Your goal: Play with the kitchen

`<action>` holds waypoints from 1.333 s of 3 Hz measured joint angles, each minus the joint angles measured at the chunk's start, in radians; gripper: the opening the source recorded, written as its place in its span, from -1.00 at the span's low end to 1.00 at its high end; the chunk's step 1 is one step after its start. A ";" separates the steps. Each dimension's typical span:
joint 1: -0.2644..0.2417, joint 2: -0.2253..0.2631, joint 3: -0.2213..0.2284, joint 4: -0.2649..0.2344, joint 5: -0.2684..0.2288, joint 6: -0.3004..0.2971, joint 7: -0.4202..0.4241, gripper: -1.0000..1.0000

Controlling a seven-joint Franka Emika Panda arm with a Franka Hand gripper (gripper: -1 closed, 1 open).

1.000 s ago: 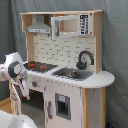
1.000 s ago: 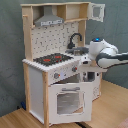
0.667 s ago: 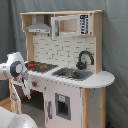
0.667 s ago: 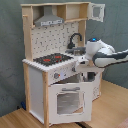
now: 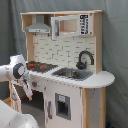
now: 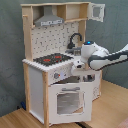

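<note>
Since the earlier pictures the arm has come lower and closer to the front of the kitchen (image 6: 55,75). In the second exterior view the white wrist has moved from beside the faucet down toward the counter edge.

Nearest to the camera in the second exterior view is the oven door (image 6: 70,100) with its window; it looks swung a little out from the cabinet. Just above it, at about 1 o'clock from the door, the gripper (image 6: 79,67) hangs at the front edge of the counter, close to the knobs (image 6: 56,75). The jaws stand wide — the fingers show below the hand in the second exterior view.

The relation that matters for the coming move: the knob panel and the door handle lie at about 8 o'clock from the gripper in the second exterior view, just beside it. The handle's long axis runs level along the door top, so the jaws would probably need to close across it from above and below.

Farther back are the stovetop (image 6: 52,59) with red rings, then the black faucet (image 6: 75,39) over the sink (image 5: 71,73), and highest the grey hood (image 6: 49,20). The kitchen stands on a wooden floor (image 6: 112,107) before a dark curtain (image 6: 117,30).
</note>
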 joint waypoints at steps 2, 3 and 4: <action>-0.084 0.034 0.108 0.001 0.000 0.076 -0.061 1.00; -0.086 0.035 0.111 0.002 0.000 0.077 -0.062 -1.00; -0.094 0.042 0.133 0.002 0.001 0.089 -0.063 -1.00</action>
